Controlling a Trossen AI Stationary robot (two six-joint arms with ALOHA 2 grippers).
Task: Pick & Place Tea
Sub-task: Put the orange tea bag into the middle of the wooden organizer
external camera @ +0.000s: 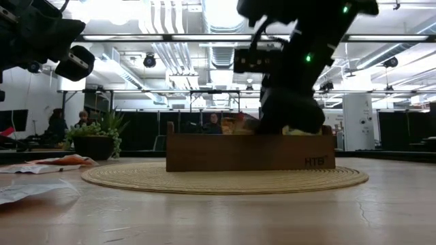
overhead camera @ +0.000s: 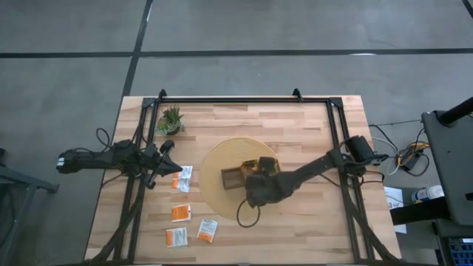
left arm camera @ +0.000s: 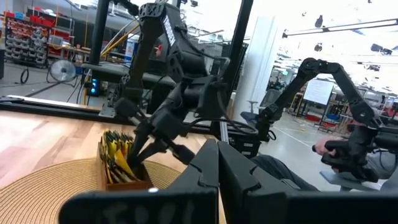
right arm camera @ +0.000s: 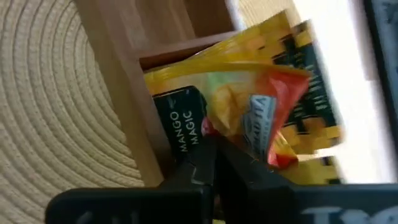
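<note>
High view straight down; low view level; both share tray [overhead camera: 235, 178].

The right gripper [overhead camera: 255, 179] is held closed, angled toward eight o'clock; the left gripper [overhead camera: 176, 167], seemingly shut, is parked at nine o'clock.

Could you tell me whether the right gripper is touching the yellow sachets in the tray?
Touching: the right wrist view shows the right gripper with fingertips closed against a yellow sachet.
</note>
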